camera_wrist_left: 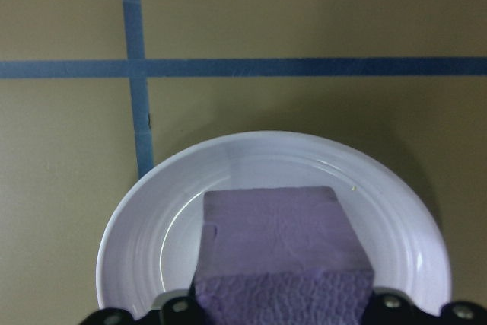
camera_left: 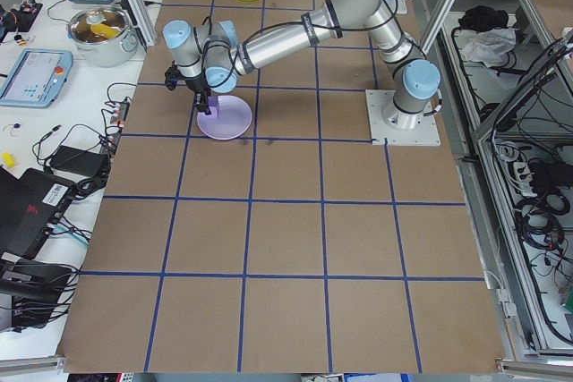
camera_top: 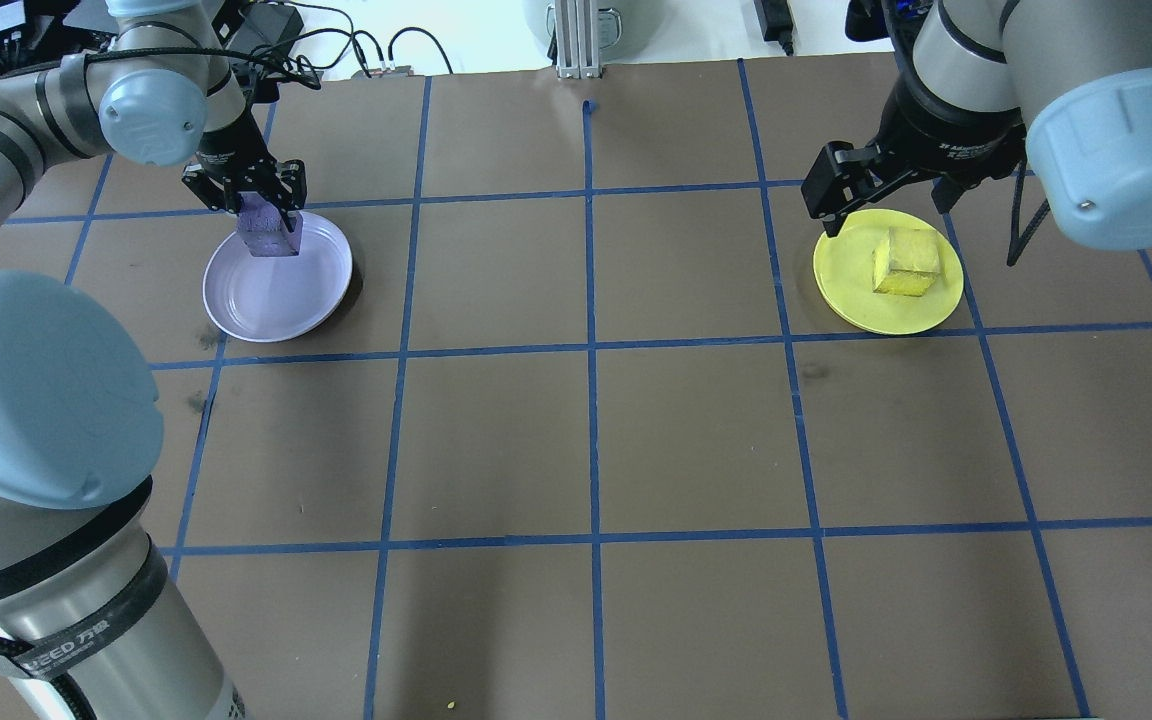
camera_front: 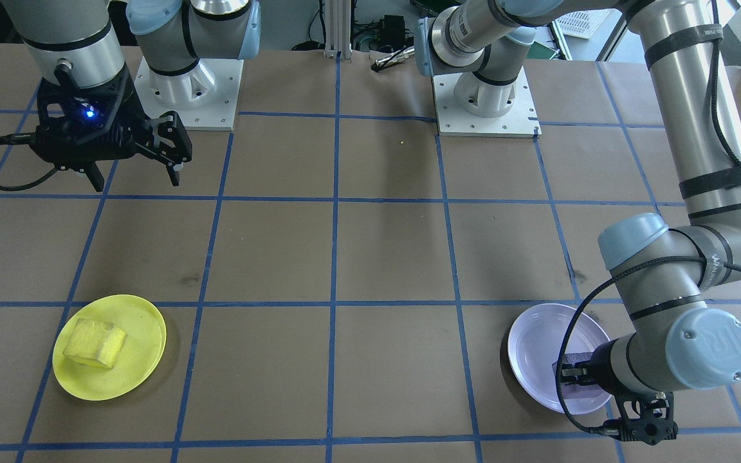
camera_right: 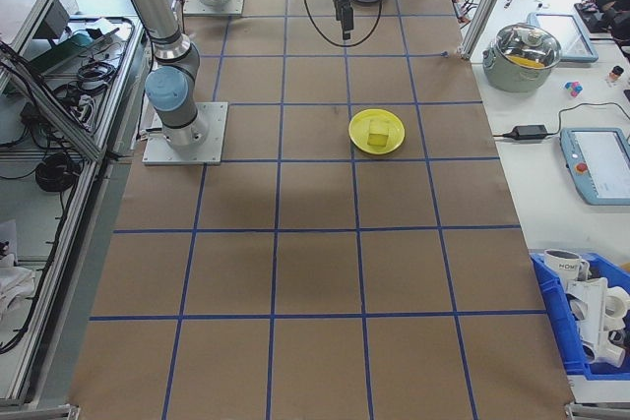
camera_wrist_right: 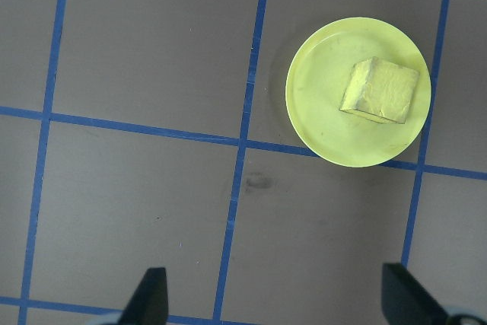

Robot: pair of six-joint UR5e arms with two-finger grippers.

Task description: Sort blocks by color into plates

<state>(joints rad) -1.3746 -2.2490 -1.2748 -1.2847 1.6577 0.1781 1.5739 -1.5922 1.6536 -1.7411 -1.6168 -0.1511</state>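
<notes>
My left hand [camera_top: 266, 222] pinching the purple block [camera_top: 269, 236] over the lavender plate [camera_top: 281, 300], my right hand [camera_front: 134, 168] spread and raised, yellow block [camera_front: 95, 343] resting in the yellow plate [camera_front: 142, 321]

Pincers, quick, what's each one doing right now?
Left pincer: closed on the purple block, over the lavender plate.
Right pincer: open, holding nothing.

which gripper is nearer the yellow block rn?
Right. The right gripper hangs open above the yellow block; the left gripper is across the table, shut on the purple block.
</notes>
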